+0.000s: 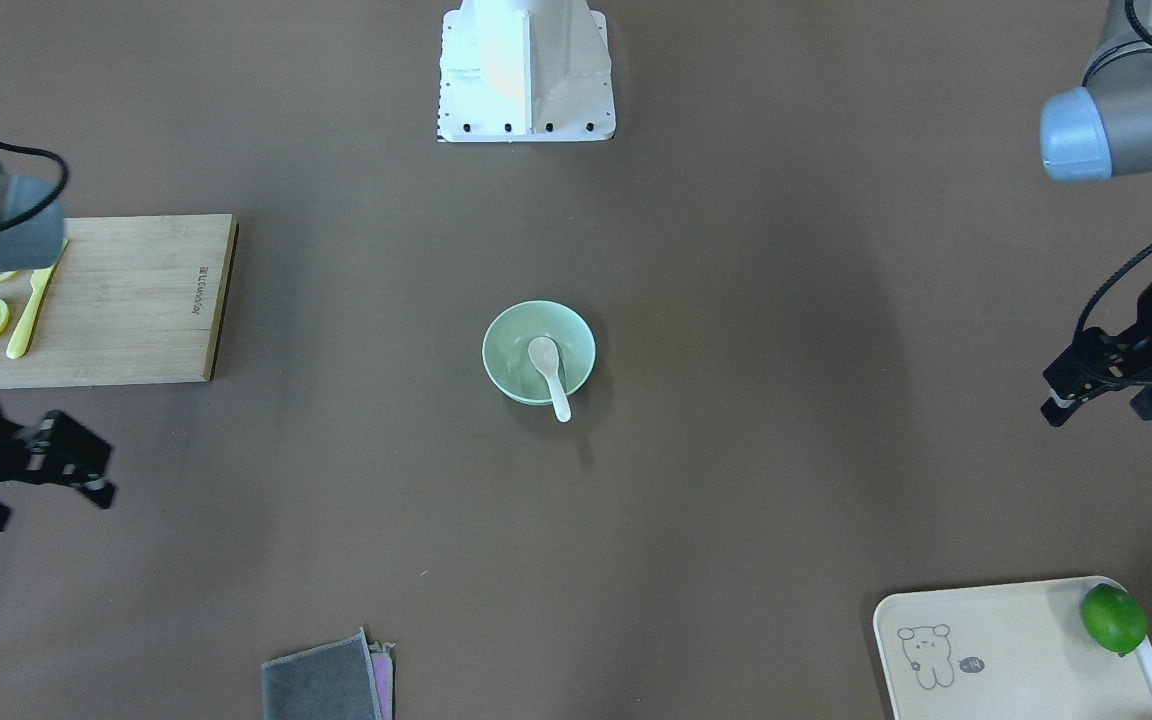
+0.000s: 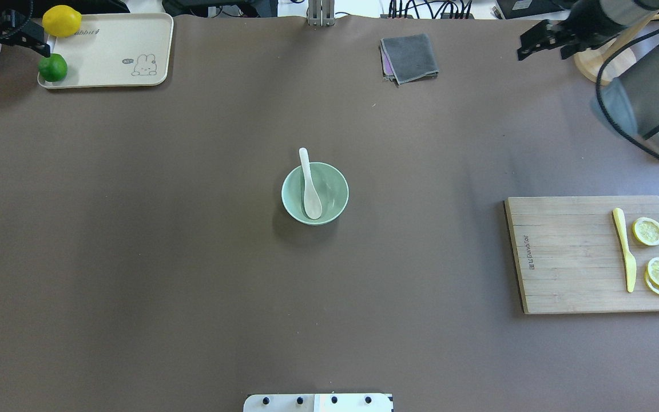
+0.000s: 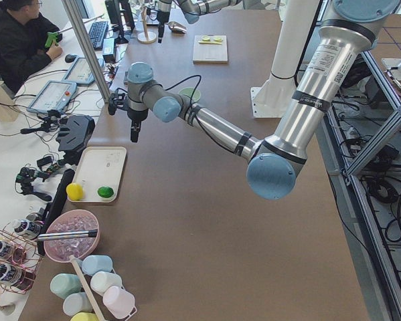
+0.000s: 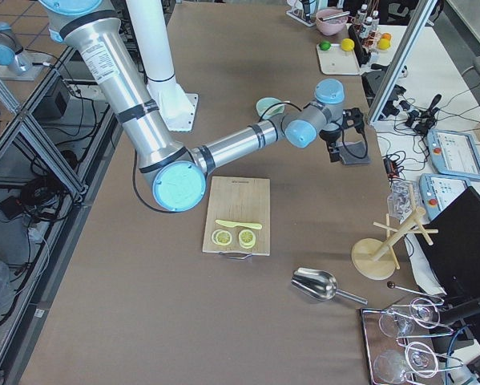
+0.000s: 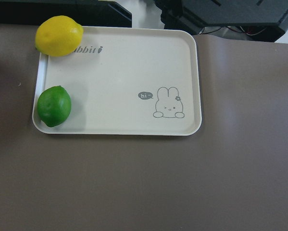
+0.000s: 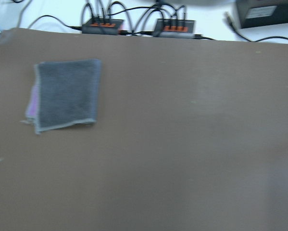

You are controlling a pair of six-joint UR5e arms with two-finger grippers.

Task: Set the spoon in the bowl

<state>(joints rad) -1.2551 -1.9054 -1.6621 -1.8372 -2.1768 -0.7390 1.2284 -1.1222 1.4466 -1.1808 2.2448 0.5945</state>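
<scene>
Entry: white soup spoon (image 2: 310,191), found lodged in the mint-green bowl (image 2: 338,197) at mid-tabletop, with the scoop laid on the bowl's floor and the handle leaned over the rim on the side away from the robot; the placement is judged complete. Left pincer (image 1: 1101,410) and right pincer (image 1: 51,507) are both seen released and empty, well apart from the bowl, so nothing more is called for than that both be kept clear and the overhanging handle not be knocked. Other holders: cream rabbit tray (image 5: 119,72), on which a lemon (image 5: 59,36) and a lime (image 5: 54,106) are kept at one end; bamboo cutting board (image 2: 575,257), on which a yellow knife (image 2: 625,249) and lemon slices (image 2: 648,231) are laid.
</scene>
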